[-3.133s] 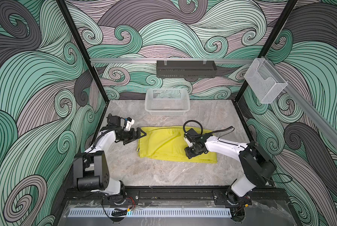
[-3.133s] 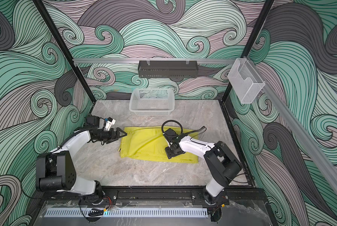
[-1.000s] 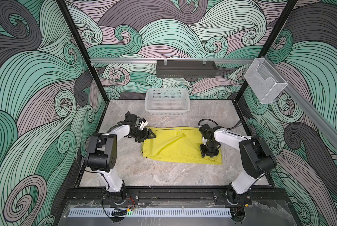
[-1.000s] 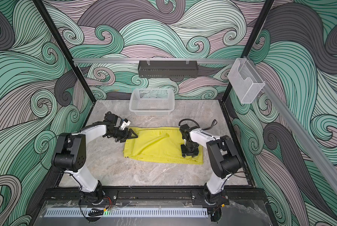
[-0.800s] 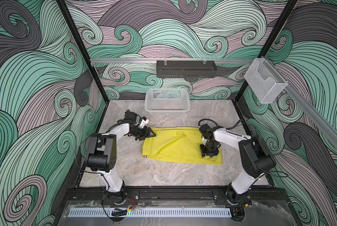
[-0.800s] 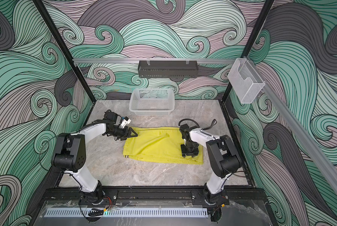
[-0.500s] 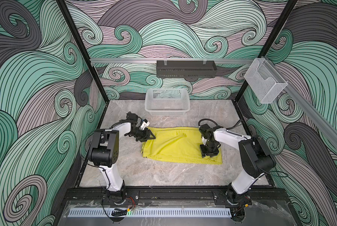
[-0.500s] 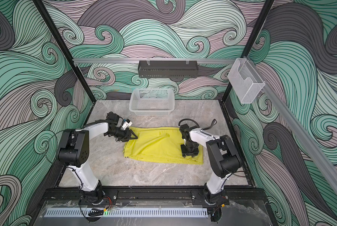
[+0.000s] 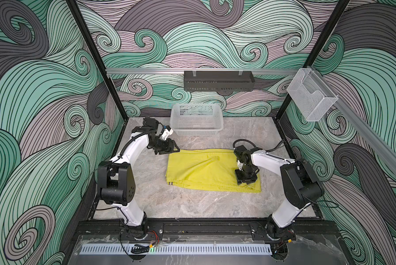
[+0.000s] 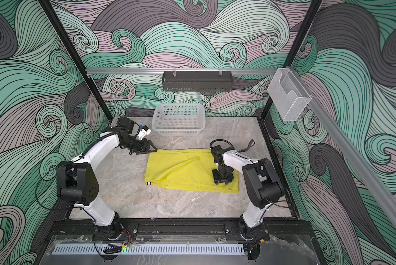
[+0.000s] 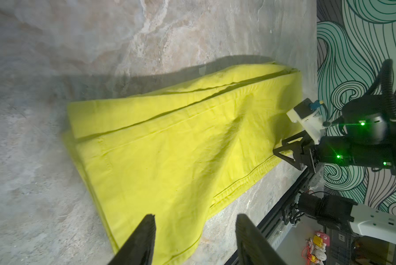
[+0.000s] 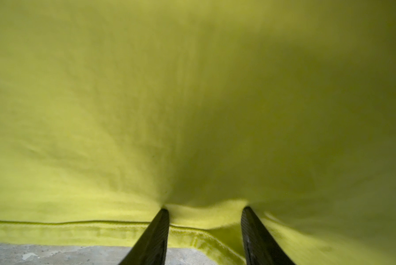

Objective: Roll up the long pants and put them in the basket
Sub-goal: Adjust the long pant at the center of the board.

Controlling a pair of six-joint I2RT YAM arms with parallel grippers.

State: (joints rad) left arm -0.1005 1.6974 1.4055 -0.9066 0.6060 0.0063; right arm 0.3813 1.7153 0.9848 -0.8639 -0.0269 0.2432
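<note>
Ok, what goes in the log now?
bright yellow-green fabric long pants: folded flat, not rolled | left tool: open, above corner | right tool: open, pressing them

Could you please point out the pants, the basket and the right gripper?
pants (image 9: 199,171), in a top view, middle of the fabric
basket (image 9: 197,130), in a top view, front wall
right gripper (image 9: 247,182), in a top view, between its fingertips

Two high front views; wrist cameras close over the long pants (image 11: 169,149)
</note>
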